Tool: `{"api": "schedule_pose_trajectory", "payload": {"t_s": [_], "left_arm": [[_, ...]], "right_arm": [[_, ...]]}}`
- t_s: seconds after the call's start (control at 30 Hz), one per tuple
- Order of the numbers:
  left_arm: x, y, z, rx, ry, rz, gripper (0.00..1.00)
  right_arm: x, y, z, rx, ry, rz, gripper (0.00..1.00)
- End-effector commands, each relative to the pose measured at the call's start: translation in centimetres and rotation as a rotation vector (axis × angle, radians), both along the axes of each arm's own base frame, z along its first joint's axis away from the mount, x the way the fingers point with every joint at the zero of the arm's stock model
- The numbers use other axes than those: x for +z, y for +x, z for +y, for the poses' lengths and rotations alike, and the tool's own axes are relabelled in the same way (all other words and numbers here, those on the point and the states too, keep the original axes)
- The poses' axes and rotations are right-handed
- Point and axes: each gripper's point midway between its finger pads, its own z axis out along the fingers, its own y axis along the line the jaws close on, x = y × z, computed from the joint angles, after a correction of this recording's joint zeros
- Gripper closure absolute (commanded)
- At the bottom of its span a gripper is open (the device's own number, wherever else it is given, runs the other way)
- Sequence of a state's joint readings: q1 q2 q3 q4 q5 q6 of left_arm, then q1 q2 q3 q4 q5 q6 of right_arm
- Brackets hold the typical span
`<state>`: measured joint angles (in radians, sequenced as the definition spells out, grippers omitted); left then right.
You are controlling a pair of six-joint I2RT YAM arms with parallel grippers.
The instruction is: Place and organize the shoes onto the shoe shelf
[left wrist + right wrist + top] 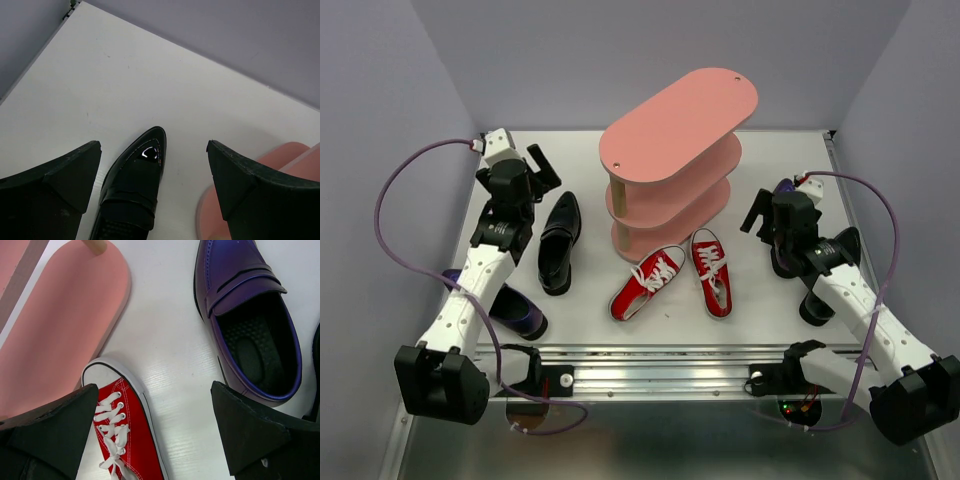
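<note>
Shoes [712,272] sit on the table [590,310] around the shoe shelf [675,160]; both jaws spread wide, nothing held.
I've got the left gripper [154,145] over the toe of a black loafer [132,190], just left of the shelf. The right gripper [154,386] hangs between a red sneaker [127,440] and a purple loafer [250,325]. Red pair is at the shelf's near foot; second purple shoe [515,312] is partly under my left arm [470,290].
</note>
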<state>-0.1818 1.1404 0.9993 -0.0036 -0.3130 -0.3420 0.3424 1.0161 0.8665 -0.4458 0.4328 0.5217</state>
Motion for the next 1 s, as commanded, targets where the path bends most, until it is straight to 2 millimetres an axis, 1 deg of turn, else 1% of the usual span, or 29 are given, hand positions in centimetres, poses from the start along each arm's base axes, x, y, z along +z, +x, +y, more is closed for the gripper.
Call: {"api": "schedule_pose_trajectory", "payload": {"t_s": [0.0,0.13,0.17,0.23,0.33,0.37,0.4,0.43,0.47,0.57,0.6,0.7,0.77,0.8,0.83,0.9,0.97], "left_arm": [[3.8,-0.4,0.1,0.012,-0.054,-0.114,0.01],[4.0,-0.5,0.0,0.007,-0.062,-0.122,0.01],[4.1,-0.4,-0.1,0.003,-0.063,-0.125,0.01],[4.2,-0.5,-0.5,-0.018,-0.071,-0.131,0.01],[4.4,-0.6,-0.7,-0.026,-0.080,-0.146,0.01],[4.5,-0.7,-0.7,-0.027,-0.080,-0.153,0.01],[4.4,-0.7,-0.6,-0.027,-0.079,-0.154,0.01],[4.4,-0.7,-0.6,-0.024,-0.078,-0.153,0.01],[4.5,-0.7,-0.6,-0.026,-0.077,-0.153,0.01],[4.8,-0.5,-0.9,-0.044,-0.075,-0.152,0.01],[5.0,-0.5,-1.2,-0.064,-0.066,-0.151,0.01],[5.0,-0.3,-1.5,-0.083,-0.057,-0.147,0.01],[4.8,-0.2,-1.6,-0.089,-0.053,-0.142,0.01],[4.5,-0.2,-1.6,-0.088,-0.052,-0.136,0.01],[4.3,-0.1,-1.6,-0.088,-0.052,-0.131,0.01],[3.7,-0.1,-1.5,-0.086,-0.051,-0.116,0.01],[3.4,0.0,-1.7,-0.091,-0.055,-0.106,0.01]], "right_arm": [[0.8,0.2,0.2,0.000,0.022,-0.046,0.00],[0.7,-0.4,-0.1,-0.013,0.027,-0.045,0.00],[0.4,-0.7,0.0,-0.003,0.030,-0.034,0.00],[0.4,-1.0,0.1,0.001,0.042,-0.040,0.00],[-0.1,-1.5,0.6,0.044,0.047,-0.019,0.00],[-0.8,-1.8,0.6,0.054,0.029,0.020,0.00],[-0.7,-1.8,0.9,0.069,0.031,0.035,0.00],[-0.9,-1.8,1.0,0.081,0.017,0.063,0.00],[-2.4,-2.3,1.0,0.088,0.002,0.143,0.00],[-3.5,-3.1,2.3,0.137,0.037,0.198,0.00],[-3.9,-3.7,3.1,0.163,0.067,0.207,0.00],[-4.4,-4.5,3.7,0.184,0.102,0.223,0.00],[-5.2,-5.3,4.3,0.201,0.138,0.257,0.00],[-5.4,-5.8,5.3,0.237,0.155,0.271,0.00],[-5.6,-6.1,5.7,0.247,0.160,0.280,0.00],[-6.6,-7.1,6.3,0.253,0.155,0.316,0.00],[-7.4,-7.6,6.6,0.247,0.149,0.345,0.00]]}}
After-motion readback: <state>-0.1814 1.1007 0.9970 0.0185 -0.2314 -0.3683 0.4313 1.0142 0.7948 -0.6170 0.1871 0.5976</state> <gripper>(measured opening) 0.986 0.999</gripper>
